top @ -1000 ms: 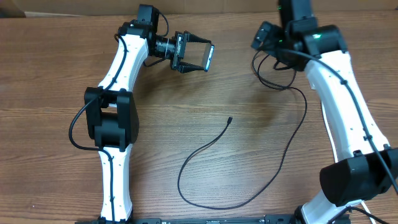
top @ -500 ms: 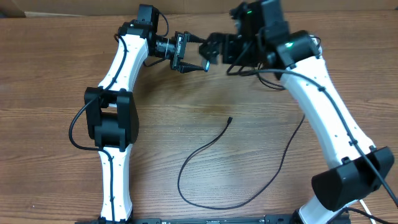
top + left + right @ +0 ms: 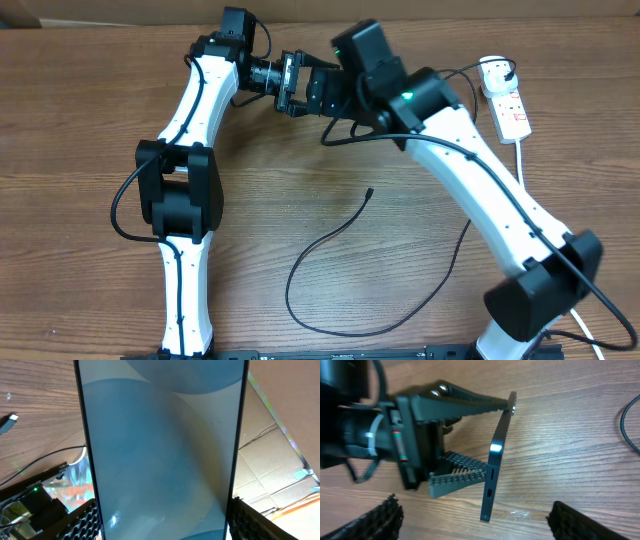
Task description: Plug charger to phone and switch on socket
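Your left gripper [image 3: 305,88] sits near the middle of the table's [image 3: 80,150] far edge. It is clamped on the phone [image 3: 160,450], one finger on each long side. The left wrist view is about half filled by the blue-teal screen. The phone is held clear of the wood, standing on edge with its lower short end pointing down toward the table.

Just to the right, your right gripper [image 3: 482,521] has come in close and faces the phone's thin edge. Its fingers [image 3: 590,522] stand wide apart on either side of the phone's upper end. They touch nothing that you can see, and they hold nothing.

Nearer to you, the charger [image 3: 330,235] lies loose on the middle of the table. Its connector tip [image 3: 370,192] rests on the wood, well apart from the phone. The cable loops toward the near edge and then runs back up under the right arm, where you lose sight of it.

The socket [image 3: 512,105] lies flat by the far right corner. A white plug is seated at its far end, and its thick white cord [image 3: 518,150] trails toward the near edge.
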Robot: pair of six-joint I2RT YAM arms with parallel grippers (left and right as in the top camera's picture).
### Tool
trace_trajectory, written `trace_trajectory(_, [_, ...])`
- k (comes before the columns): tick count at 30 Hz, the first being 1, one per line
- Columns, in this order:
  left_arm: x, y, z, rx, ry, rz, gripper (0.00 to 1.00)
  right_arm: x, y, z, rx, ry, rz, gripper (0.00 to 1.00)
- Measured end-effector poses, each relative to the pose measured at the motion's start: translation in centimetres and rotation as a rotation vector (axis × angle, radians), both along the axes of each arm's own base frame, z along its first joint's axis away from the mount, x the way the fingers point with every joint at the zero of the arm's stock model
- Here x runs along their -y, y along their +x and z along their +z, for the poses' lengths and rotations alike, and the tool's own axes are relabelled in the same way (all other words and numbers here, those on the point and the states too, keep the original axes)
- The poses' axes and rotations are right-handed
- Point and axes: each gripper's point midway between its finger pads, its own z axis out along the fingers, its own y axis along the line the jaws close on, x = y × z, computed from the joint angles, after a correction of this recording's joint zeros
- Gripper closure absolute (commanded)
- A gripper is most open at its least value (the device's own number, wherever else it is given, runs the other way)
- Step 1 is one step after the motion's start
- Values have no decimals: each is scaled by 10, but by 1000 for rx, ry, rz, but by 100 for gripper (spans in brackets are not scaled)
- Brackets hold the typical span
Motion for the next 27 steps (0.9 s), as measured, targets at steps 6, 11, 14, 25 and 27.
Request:
trace_trajectory(6, [0,0,1,-1,-4,-2,32,3,12,-37,-45,-62,-73,25])
trace_trajectory(11, [0,0,1,-1,-4,-2,32,5,19,-42,-28,-77,-105,36])
trace_trajectory(14, [0,0,1,-1,-4,-2,32,5,23,-39,-8,-70,-117,39])
trace_trajectory(25, [0,0,1,-1,-4,-1,32,6,28,-36,14,-74,-132,58])
trace_trajectory(27, [0,0,1,-1,-4,-1,32,6,29,-35,20,-69,-135,59])
